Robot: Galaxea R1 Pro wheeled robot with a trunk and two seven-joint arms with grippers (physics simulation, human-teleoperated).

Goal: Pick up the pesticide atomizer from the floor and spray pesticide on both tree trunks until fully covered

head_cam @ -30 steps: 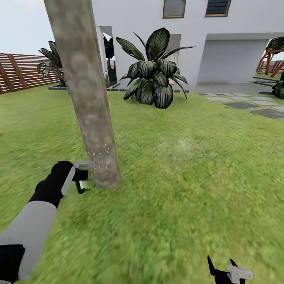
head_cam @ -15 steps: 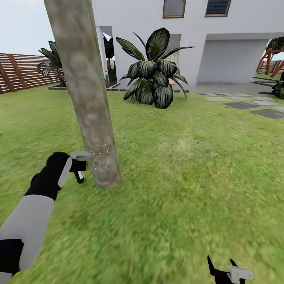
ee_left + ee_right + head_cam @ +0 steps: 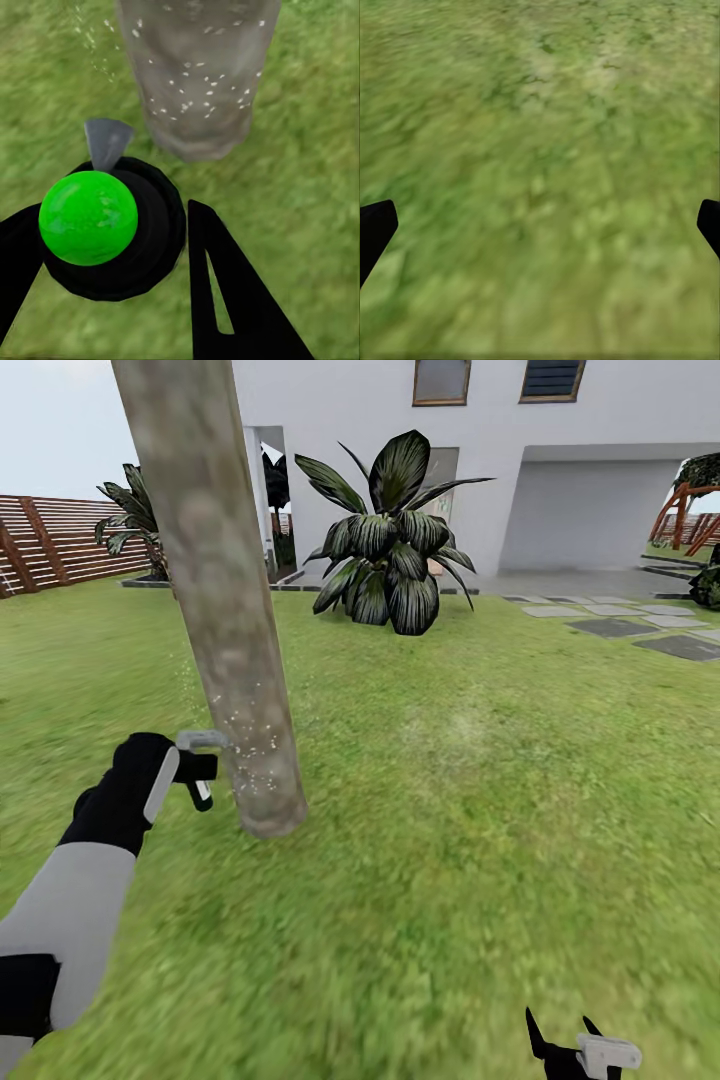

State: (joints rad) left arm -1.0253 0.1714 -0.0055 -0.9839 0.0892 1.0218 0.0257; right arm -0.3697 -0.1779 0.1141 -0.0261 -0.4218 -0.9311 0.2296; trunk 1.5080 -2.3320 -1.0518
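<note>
The atomizer [image 3: 112, 232] is clamped between the black fingers [image 3: 225, 292] of the left gripper [image 3: 200, 770], seen in the left wrist view as a round black body topped by a green cap, with a grey nozzle [image 3: 107, 141] aimed at the trunk [image 3: 215, 590]. In the head view the gripper is held just beside the trunk's lower part, close to its base, above the grass [image 3: 470, 810]. White specks [image 3: 250, 750] are scattered over the lower trunk facing the nozzle; a few are also seen in the air beside it. The trunk is tilted slightly and its top is cut off by the frame. The right gripper [image 3: 565, 1040] is held low over the grass, well apart from the trunk, its fingers spread wide and nothing between them. Behind the lawn, a broad-leaved plant [image 3: 390, 550], a white house [image 3: 600, 450] and a slatted fence [image 3: 60, 540] are seen.
</note>
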